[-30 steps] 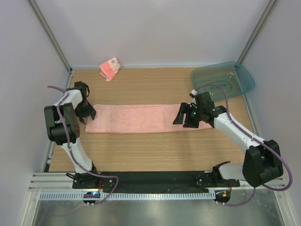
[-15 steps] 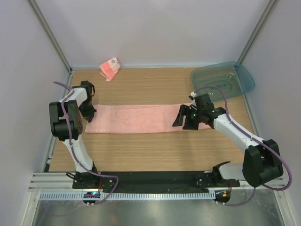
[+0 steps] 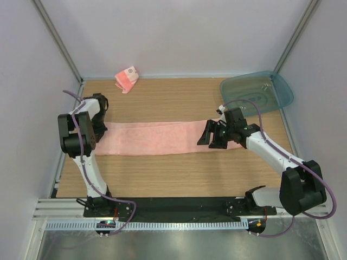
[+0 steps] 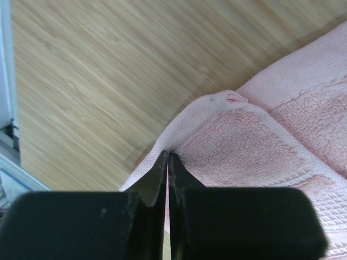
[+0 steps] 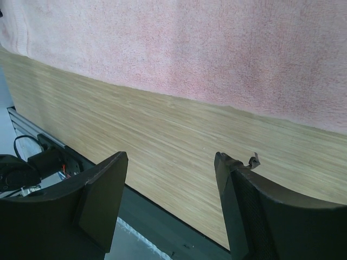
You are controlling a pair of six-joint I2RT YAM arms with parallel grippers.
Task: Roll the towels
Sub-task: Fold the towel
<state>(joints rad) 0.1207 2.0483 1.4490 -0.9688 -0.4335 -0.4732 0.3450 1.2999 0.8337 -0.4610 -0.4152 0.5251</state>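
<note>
The left claw (image 4: pixel 167 154) was pinched shut on the end hem of the larger towel (image 3: pixel 157 138), and a small ridge of cloth stood up just ahead of its fingertips. The right claw (image 5: pixel 171 160) hung with its jaws wide and nothing between them. Only bare table (image 3: pixel 162 173) showed under its fingers, with the towel's long edge just beyond them.

Between the two claws the larger towel lay flat, stretched out as one long strip. The left claw gripped one end, and the right claw was over the strip near the other end. No coil or turned-over end showed anywhere, so rolling had apparently not begun; this looked like the first grasp at the starting end.

Well beyond the left claw, against the far wall, the striped towel (image 3: pixel 127 78) sat bunched and unrolled. Beyond the right claw lay a teal tray (image 3: pixel 257 92) with no roll in it. Both towels were judged still to be done.
</note>
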